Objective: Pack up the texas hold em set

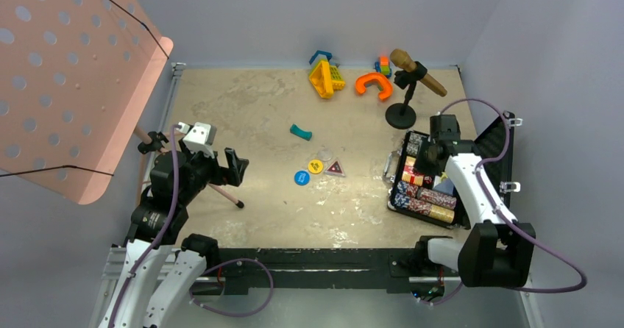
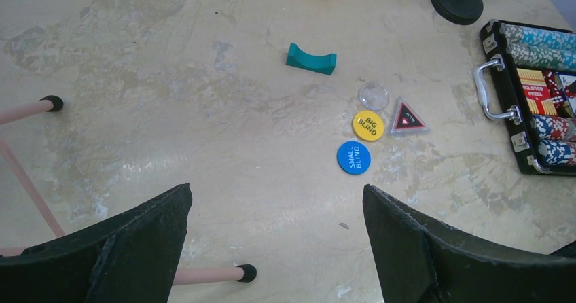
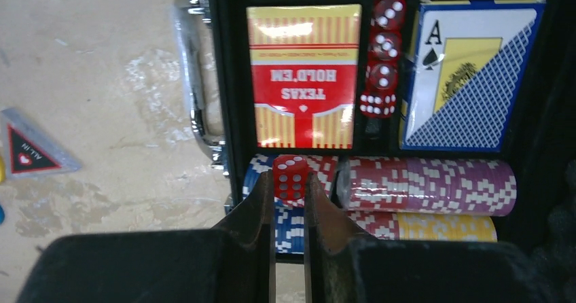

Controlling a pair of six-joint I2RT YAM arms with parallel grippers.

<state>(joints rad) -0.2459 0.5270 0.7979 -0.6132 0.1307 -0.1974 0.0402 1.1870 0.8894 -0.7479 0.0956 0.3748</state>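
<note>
Die (image 3: 291, 174): red, white pips, clamped between the fingertips of the right gripper (image 3: 290, 184), over the blue-and-white chips (image 3: 289, 228) inside the open case (image 3: 231, 79). Beyond the jaws, slightly right: four more dice (image 3: 380, 58) lined up in a narrow slot. Straight beyond the jaws: red deck (image 3: 303, 75), printed "TEXAS HOLD'EM", upside down from here. Further right: blue deck (image 3: 469, 79), ace of spades showing. Just right of the jaws: red-and-white chip row (image 3: 428, 184). Left of the jaws: silver handle (image 3: 193, 79), then out on the table (image 3: 88, 58) a triangular token (image 3: 30, 150) marked "ALL IN".

Left gripper (image 2: 275, 201): spread wide, gripping nothing. Ahead of its jaws: blue token (image 2: 354, 157) reading "SMALL BLIND", touching it yellow token (image 2: 368, 125) reading "BIG BLIND".
</note>
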